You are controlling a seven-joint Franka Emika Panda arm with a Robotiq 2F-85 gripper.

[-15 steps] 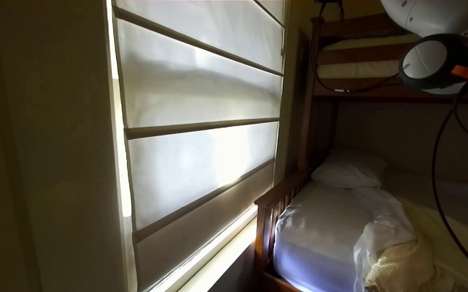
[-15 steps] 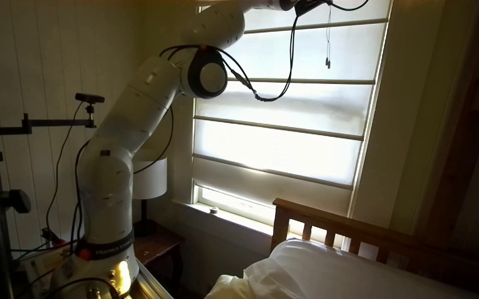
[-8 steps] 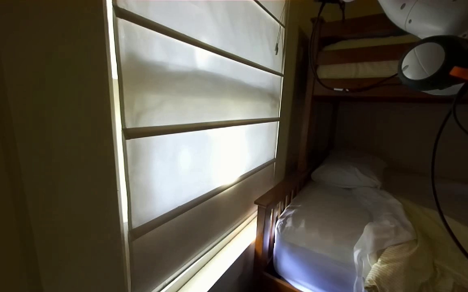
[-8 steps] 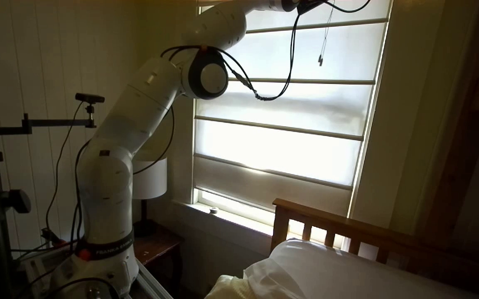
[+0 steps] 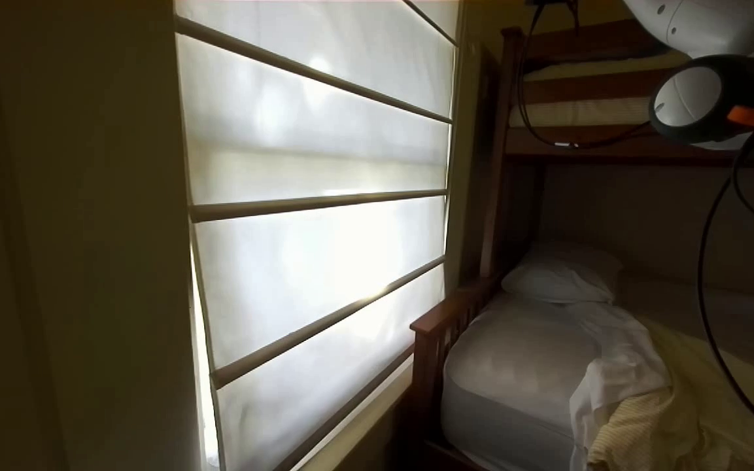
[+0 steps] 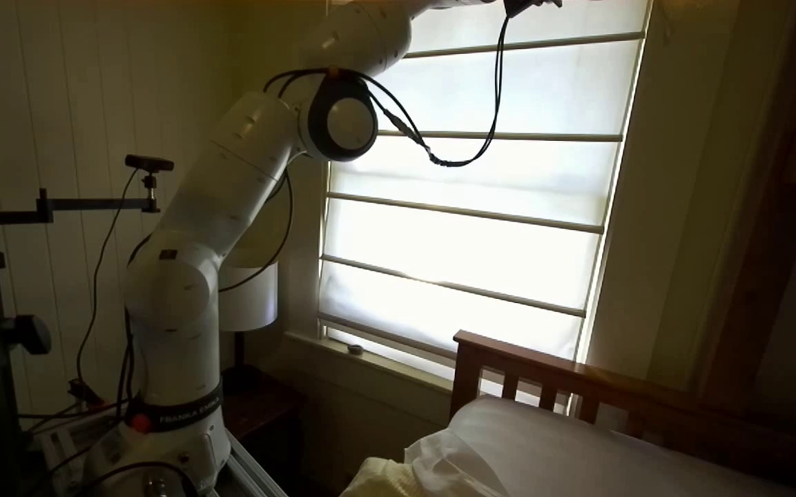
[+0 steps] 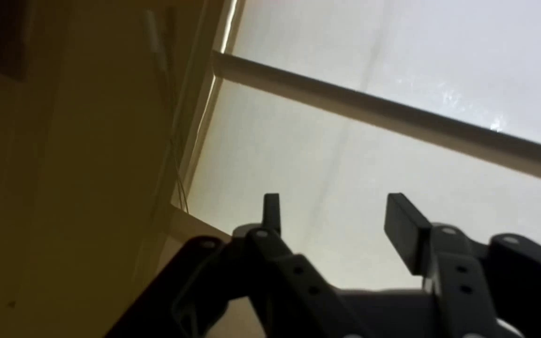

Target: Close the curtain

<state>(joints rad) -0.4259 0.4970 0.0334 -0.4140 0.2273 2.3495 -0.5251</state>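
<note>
Wooden bunk bed [image 5: 586, 91]; white lampshade [image 6: 251, 298]; panelled wall [image 6: 59, 124].

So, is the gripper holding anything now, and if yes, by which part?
Nothing is held: the gripper stands open, and through its gap only the curtain shows.

Curtain [image 6: 470, 245]: top cut off in both exterior views, lower edge partly behind bed end [image 6: 570, 373]. Lamp [image 6: 253, 300]: partly hidden by arm [image 6: 221, 186]. Item [image 6: 355, 350] on sill [image 6: 401, 369]: too small to identify. Cord end [image 7: 155, 40]: blurred in the wrist view.
</note>
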